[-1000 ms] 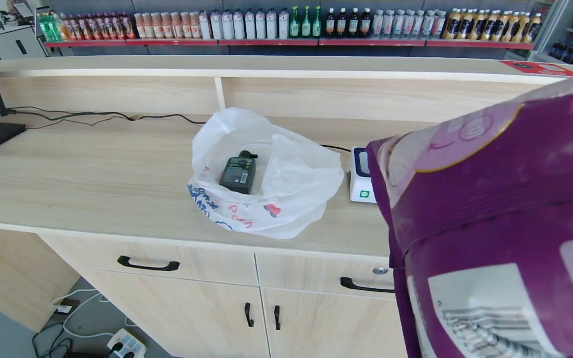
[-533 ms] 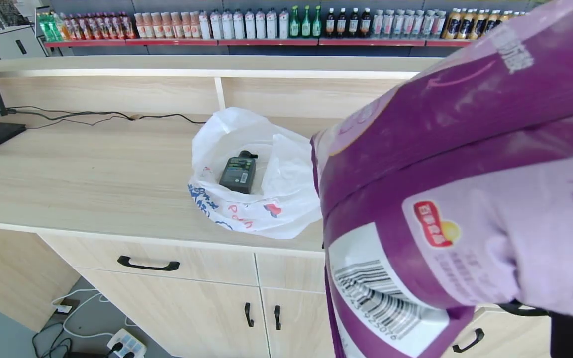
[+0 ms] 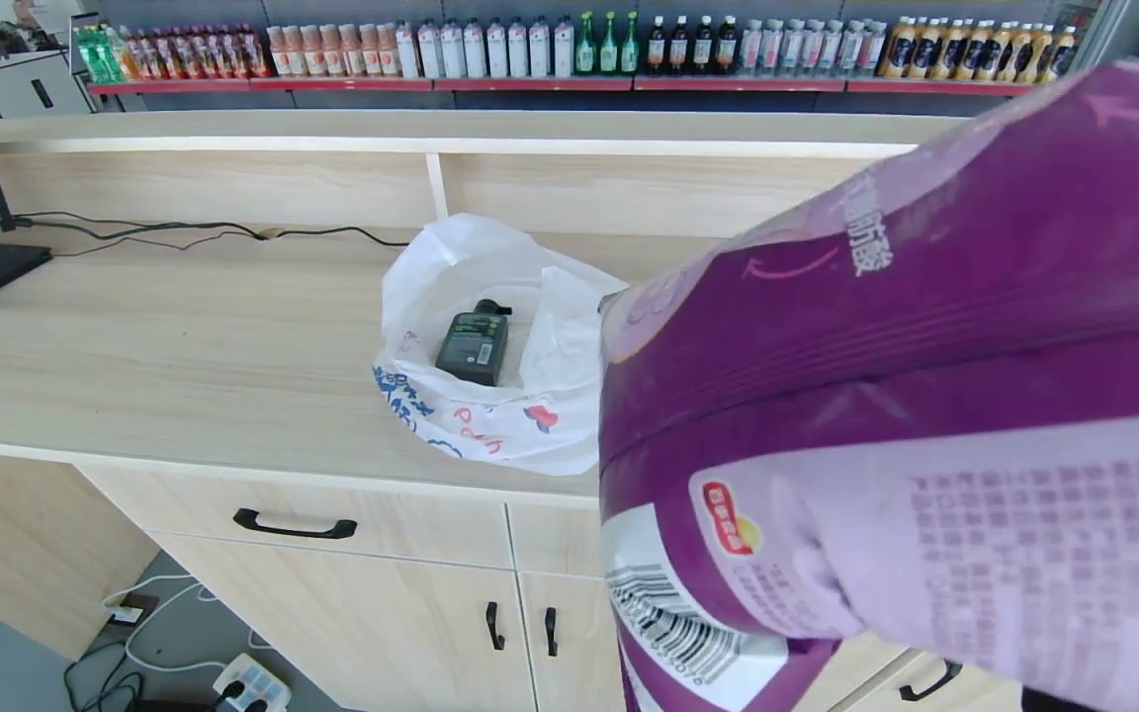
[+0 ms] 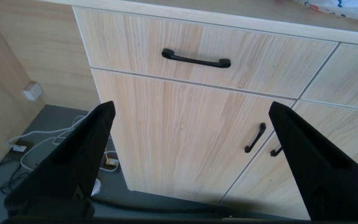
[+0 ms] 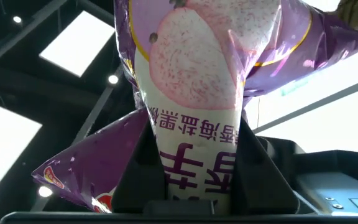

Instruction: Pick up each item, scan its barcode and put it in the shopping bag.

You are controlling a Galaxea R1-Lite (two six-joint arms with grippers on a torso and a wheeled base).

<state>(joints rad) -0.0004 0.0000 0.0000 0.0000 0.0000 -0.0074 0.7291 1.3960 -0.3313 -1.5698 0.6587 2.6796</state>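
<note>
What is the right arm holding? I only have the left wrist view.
Observer: A purple snack bag, clamped in the right gripper.
Operator: Anything packed yet?
Observer: Yes, a dark bottle lies inside the white shopping bag on the counter.
Operator: Where is the code to scan?
Observer: The barcode sits at the snack bag's lower end, facing the head camera.
</note>
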